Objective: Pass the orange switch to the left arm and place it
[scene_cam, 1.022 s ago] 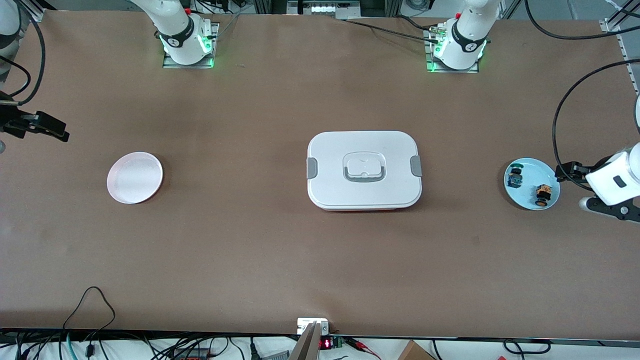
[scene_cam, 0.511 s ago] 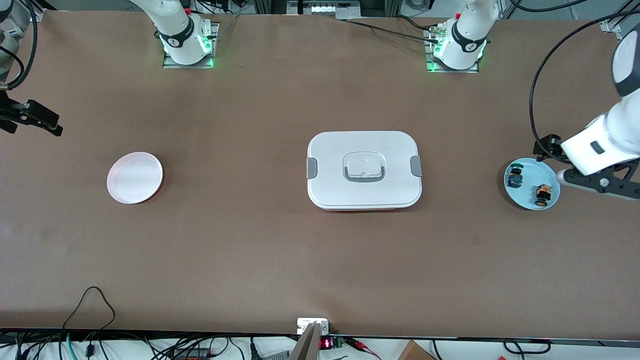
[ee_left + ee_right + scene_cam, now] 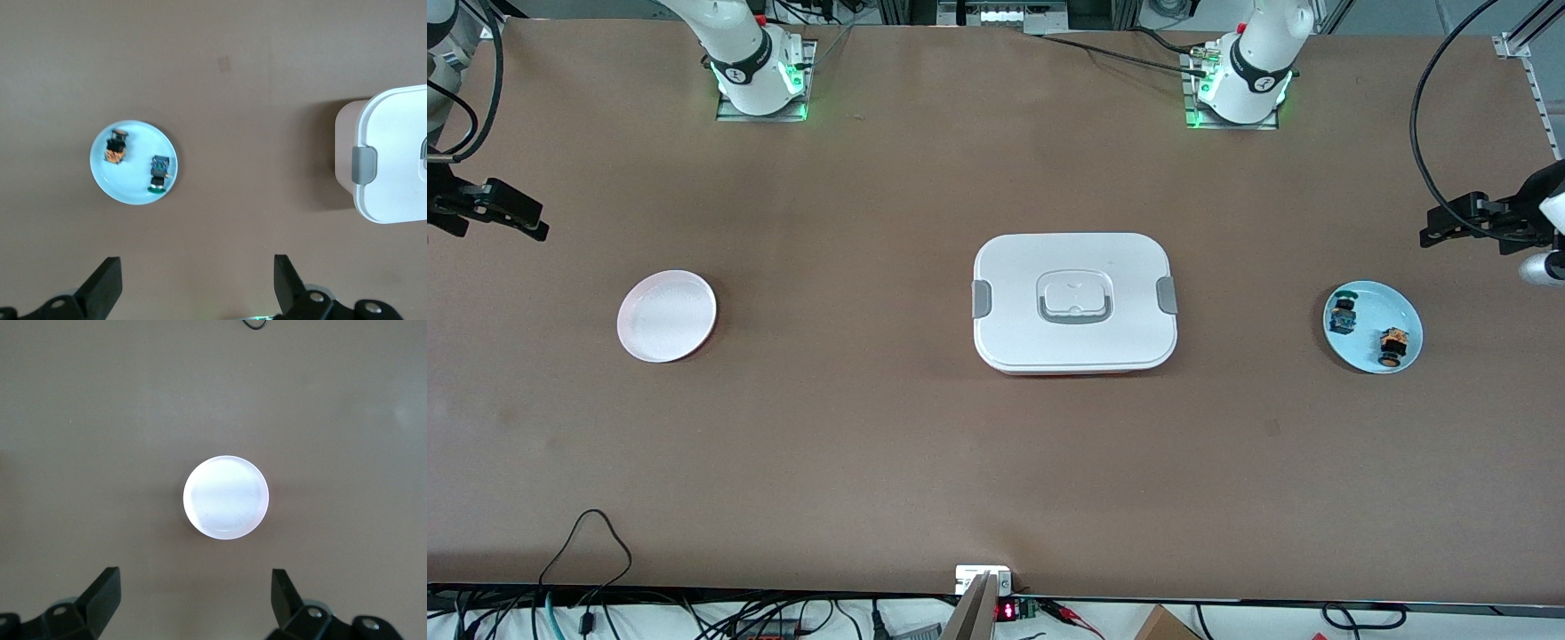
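Note:
The orange switch [image 3: 1392, 343] lies on a light blue plate [image 3: 1369, 302] near the left arm's end of the table, and shows in the left wrist view [image 3: 115, 148]. My left gripper [image 3: 198, 280] is open and empty, high over bare table beside that plate [image 3: 137, 137]; in the front view its hand [image 3: 1476, 220] sits at the edge. The white box [image 3: 1074, 302] stands mid-table, its end in the left wrist view [image 3: 393, 160]. My right gripper [image 3: 195, 593] is open and empty, high above the table near a pale plate [image 3: 226, 497].
A switch with a green cap [image 3: 1341, 316] shares the blue plate, also in the left wrist view [image 3: 159, 175]. The pale empty plate [image 3: 667, 316] lies toward the right arm's end. Arm bases [image 3: 756, 67] stand along the table's edge. Cables hang at both ends.
The left arm's hand has swung away from beside the blue plate and now sits higher. The right arm's hand has shifted only slightly.

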Controlling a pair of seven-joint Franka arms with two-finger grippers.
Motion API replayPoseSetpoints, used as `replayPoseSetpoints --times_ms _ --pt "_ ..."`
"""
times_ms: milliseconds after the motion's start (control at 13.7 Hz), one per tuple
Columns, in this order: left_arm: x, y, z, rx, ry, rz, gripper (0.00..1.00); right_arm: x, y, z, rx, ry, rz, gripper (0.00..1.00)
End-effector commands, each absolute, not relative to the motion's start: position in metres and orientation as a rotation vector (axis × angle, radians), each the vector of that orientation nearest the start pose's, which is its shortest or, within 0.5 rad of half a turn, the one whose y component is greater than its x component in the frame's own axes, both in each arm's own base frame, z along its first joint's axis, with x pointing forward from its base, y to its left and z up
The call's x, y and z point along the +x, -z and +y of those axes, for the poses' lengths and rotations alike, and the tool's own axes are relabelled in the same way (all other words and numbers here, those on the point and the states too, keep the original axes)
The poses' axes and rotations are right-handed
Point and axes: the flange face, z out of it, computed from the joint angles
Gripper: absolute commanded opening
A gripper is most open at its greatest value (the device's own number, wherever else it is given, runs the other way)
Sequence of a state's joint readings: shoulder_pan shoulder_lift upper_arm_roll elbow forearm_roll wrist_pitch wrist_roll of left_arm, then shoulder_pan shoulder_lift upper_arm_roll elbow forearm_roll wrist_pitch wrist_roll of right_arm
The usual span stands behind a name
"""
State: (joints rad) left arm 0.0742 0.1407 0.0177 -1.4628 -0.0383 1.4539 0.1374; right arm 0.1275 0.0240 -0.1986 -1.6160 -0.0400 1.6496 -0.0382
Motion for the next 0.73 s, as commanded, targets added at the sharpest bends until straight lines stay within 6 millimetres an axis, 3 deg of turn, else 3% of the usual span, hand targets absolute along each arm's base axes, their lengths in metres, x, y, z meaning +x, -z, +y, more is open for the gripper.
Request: replayPoseSetpoints --times_ms 0,219,511,657 --pt "0.558 -0.577 0.048 -3.209 -0.189 0.064 1.0 0.566 -0.603 -0.043 -3.169 0.011 0.066 1.0" --pt "0.548 -0.576 0.051 -3.191 -0.189 0.056 1.0 0.566 -0.604 -0.044 -3.119 0.017 0.088 1.0" --pt "0.55 -0.576 0.048 -3.168 -0.197 0.062 1.0 0.566 -0.608 -0.047 -3.121 0.029 0.083 1.0" --pt "0.552 -0.58 0.045 -3.166 -0.186 0.07 1.0 0.567 -0.609 -0.038 -3.123 0.036 0.059 1.0"
